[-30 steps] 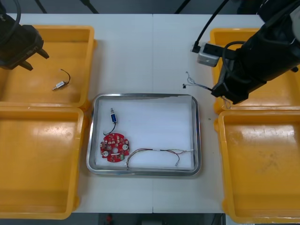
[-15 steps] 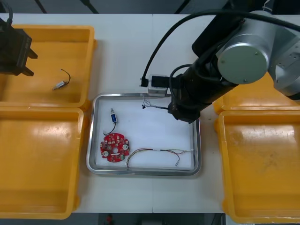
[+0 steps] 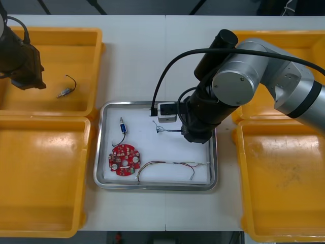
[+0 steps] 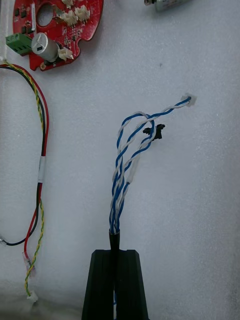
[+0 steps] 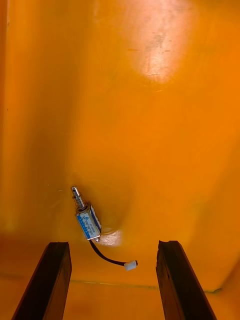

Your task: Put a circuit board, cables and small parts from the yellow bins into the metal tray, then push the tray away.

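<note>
The right end effector (image 4: 115, 252), clamped on a twisted blue and white cable (image 4: 124, 165), hangs over the white-lined metal tray (image 3: 98, 152), near a round red circuit board (image 3: 124, 159). The left end effector (image 5: 114, 246), its fingers apart, hovers over a small metal part (image 5: 88, 221) in the far-left yellow bin (image 3: 86, 35).

Nothing legible here tbh. The small part (image 5: 88, 223) in the bin (image 5: 150, 100) has a blue label with some print on it, but it's way too tiny to read. Same with the board (image 4: 75, 31) in the tray (image 4: 200, 210): can't make out any lettering.
</note>
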You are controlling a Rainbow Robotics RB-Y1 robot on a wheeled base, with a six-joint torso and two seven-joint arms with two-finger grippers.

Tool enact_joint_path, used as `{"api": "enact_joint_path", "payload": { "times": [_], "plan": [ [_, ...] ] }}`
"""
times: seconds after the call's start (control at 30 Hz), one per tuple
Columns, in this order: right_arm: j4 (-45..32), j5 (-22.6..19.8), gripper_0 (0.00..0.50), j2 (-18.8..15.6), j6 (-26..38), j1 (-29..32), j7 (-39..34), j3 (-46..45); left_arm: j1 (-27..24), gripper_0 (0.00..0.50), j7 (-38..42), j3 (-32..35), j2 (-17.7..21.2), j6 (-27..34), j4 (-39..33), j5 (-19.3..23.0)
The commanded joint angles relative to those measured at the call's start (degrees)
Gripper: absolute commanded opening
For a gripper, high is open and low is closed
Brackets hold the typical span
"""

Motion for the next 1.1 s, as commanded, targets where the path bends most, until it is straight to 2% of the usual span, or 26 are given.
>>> {"api": "enact_joint_path", "payload": {
  "times": [0.03,0.27,0.33,0.43,0.5,0.67,0.7,0.73,0.77,0.8,0.93,1.1],
  "plan": [
    [2.5,1.6,0.0,3.2,-0.4,-2.3,1.7,0.7,-3.3,0.5,-3.3,-0.4,-2.2,-1.6,1.4,-0.4],
    [5.3,3.4,0.002,5.3,-0.9,-2.3,1.5,1.7,-3.3,0.5,-3.0,-4.3,-4.2,-4.0,1.5,-1.6],
    [5.3,4.0,0.026,5.3,-1.9,-2.3,1.4,2.3,-3.3,0.5,-3.0,-5.5,-5.1,-4.1,1.5,-2.7],
    [5.3,4.3,0.033,5.2,-2.2,-2.3,1.3,2.8,-3.3,0.5,-3.1,-7.1,-5.8,-4.1,1.7,-3.1],
    [5.3,4.4,0.046,5.1,-2.2,-2.3,1.3,2.8,-3.3,0.5,-3.3,-7.7,-5.9,-4.2,1.7,-3.1],
    [5.3,5.1,0.121,5.0,-2.2,-2.3,1.0,2.7,-3.3,0.5,-3.4,-7.9,-6.8,-5.1,3.5,-2.1],
    [5.3,5.2,0.176,5.0,-2.2,-2.3,0.9,2.8,-3.3,0.5,-3.5,-7.8,-6.9,-5.5,3.9,-2.0],
    [5.2,5.2,0.176,4.9,-2.2,-2.3,0.6,2.8,-3.3,0.5,-3.7,-7.8,-7.3,-6.3,4.3,-2.1],
    [5.2,5.1,0.46,4.9,-2.1,-2.3,0.5,2.7,-3.3,0.5,-3.8,-7.9,-7.5,-6.5,4.7,-2.3],
    [5.3,5.0,0.5,4.7,-2.2,-2.3,0.2,2.7,-3.2,0.5,-4.0,-7.9,-7.6,-6.9,5.1,-2.6],
    [4.3,4.4,0.5,3.9,-1.0,-2.3,-0.6,1.7,-3.3,0.5,-4.4,-7.9,-8.1,-7.0,5.4,-4.2],
    [1.6,4.0,0.5,2.9,4.0,-2.3,-1.8,-2.5,-3.2,0.5,-5.0,-7.9,-8.4,-7.2,5.8,-4.2]
  ]
}}
